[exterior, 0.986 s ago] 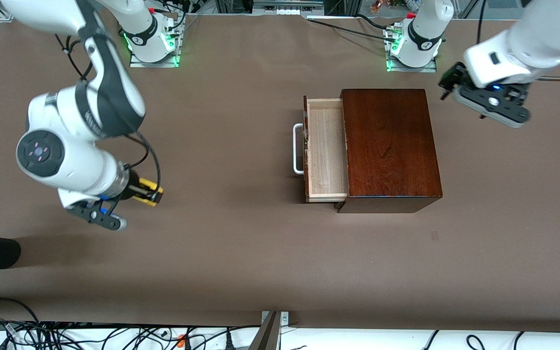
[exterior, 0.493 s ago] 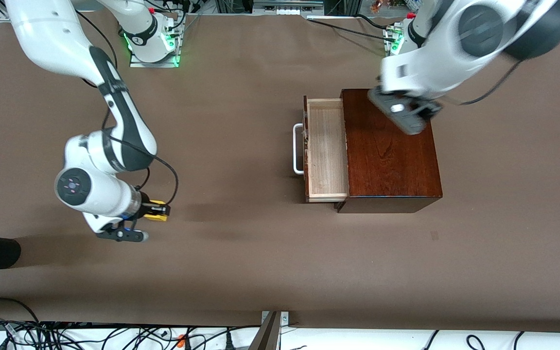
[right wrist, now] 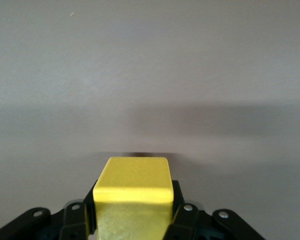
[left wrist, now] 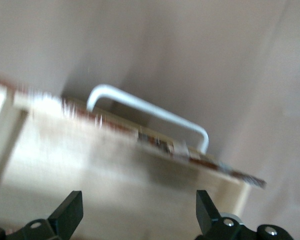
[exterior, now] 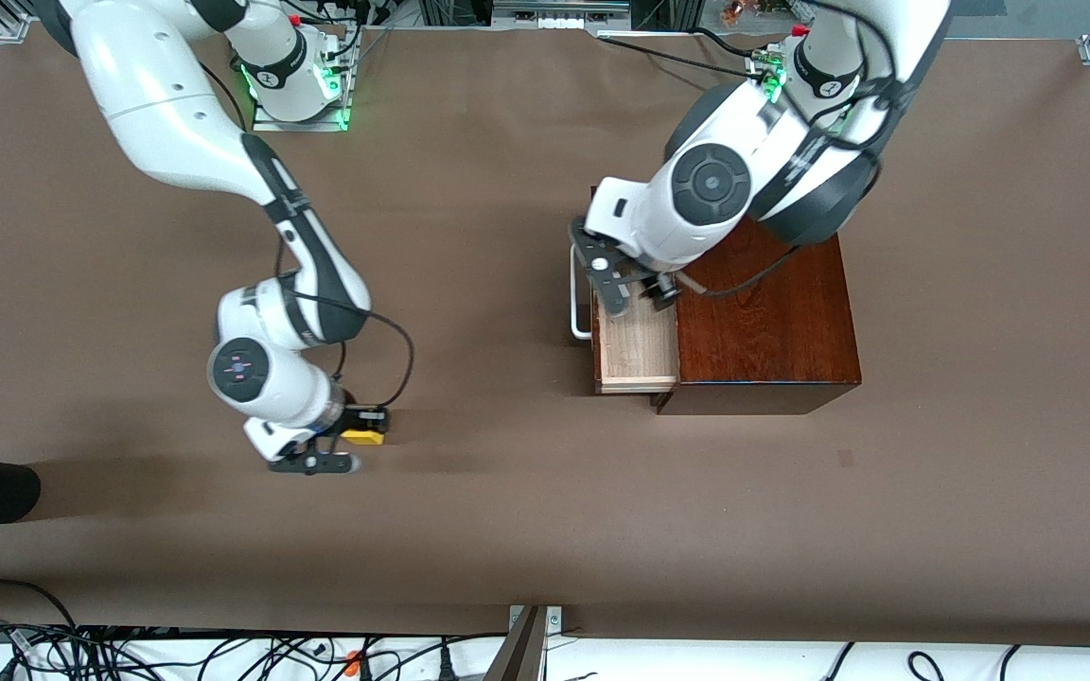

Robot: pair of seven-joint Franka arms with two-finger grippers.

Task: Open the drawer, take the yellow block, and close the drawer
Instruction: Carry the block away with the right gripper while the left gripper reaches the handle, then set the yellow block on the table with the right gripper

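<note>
Brown matting covers the table (exterior: 507, 530), which fills the front view from edge to edge. Right of centre in that view stands a glossy dark mahogany box (exterior: 772, 331), its drawer (exterior: 635, 355) pulled out toward the right arm's end of the table. The pale wood tray shows no contents where it is visible. A white U-shaped handle (exterior: 575, 303) projects from the drawer front.

Left pincer (exterior: 628, 295): positioned over the open drawer, well above the tray. In the left wrist view its two fingertips (left wrist: 70, 212) stand wide apart, with nothing between them; the handle (left wrist: 150, 112) and the drawer floor (left wrist: 115, 175) lie below.

Right pincer (exterior: 356, 437): positioned low over the bare table, left of centre and lower in the front view, well apart from the box. It is clamped on the yellow block (exterior: 362, 436). In the right wrist view the block (right wrist: 134, 187) sits squarely between the black fingers (right wrist: 182, 220), one face pressed by each. Whether the block touches the table cannot be determined.
</note>
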